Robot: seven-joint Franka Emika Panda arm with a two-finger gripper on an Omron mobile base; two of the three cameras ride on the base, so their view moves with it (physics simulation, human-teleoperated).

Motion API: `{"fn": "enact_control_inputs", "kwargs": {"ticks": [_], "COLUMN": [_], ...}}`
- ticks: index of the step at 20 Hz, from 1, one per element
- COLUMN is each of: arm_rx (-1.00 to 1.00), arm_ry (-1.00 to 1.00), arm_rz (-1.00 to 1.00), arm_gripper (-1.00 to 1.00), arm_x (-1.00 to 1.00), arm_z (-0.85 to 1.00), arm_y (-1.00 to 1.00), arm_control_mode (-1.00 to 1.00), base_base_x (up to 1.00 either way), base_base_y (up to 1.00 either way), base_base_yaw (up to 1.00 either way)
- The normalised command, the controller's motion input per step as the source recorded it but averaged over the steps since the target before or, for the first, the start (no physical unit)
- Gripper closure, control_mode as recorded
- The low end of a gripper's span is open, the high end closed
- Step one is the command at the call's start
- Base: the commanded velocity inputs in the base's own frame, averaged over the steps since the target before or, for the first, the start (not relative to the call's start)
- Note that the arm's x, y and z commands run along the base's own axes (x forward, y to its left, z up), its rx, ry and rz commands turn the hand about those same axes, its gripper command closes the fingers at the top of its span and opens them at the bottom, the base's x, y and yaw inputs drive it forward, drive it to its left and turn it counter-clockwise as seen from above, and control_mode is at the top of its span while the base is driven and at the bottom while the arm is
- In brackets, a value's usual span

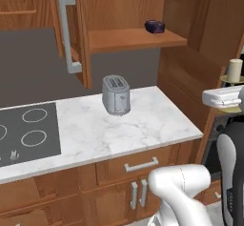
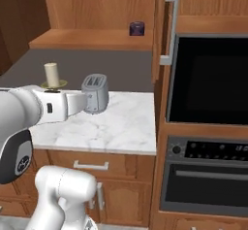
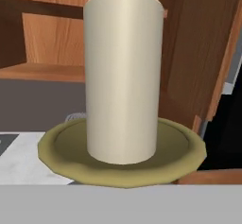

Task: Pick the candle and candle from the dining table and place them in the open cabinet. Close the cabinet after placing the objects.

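Hand (image 2: 54, 94) closed on the brass holder of the thick cream candle (image 3: 124, 76), which stands upright in the air, in front of the open cabinet (image 1: 133, 15). On its shelf (image 1: 136, 39) sits a dark small object (image 1: 155, 26). Below, a toaster (image 1: 116, 95) stands on the marble worktop (image 1: 119, 134).

A white, grey-veined marble bench (image 1: 119, 129) is seen over reddish-brown base units (image 1: 138, 182) fitted with short grey handles. A black hob (image 1: 28, 132) is set into the bench at its left end. A grey toaster (image 1: 116, 95) is stood upright near the back edge. The wall behind (image 1: 33, 67) is finished in plain dark grey. A built-in black oven (image 2: 208, 81) with a control panel (image 2: 208, 150) below is housed in a tall wooden unit just beside the bench.
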Motion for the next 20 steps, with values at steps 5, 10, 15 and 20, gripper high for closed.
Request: {"fn": "enact_control_inputs", "kwargs": {"ticks": [5,10,15,20], "arm_rx": [0.00,0.00,0.00,0.00], "arm_ry": [0.00,0.00,0.00,0.00], "arm_rz": [0.00,0.00,0.00,0.00], "arm_gripper": [1.00,1.00,1.00,1.00], "arm_x": [0.00,0.00,0.00,0.00], "arm_z": [0.00,0.00,0.00,0.00], "arm_y": [0.00,0.00,0.00,0.00], "arm_control_mode": [1.00,1.00,1.00,1.00], "base_base_x": [0.80,0.97,0.98,1.00], "base_base_y": [0.04,0.02,0.87,0.57], "base_base_yaw": [0.00,0.00,0.18,0.39]}}
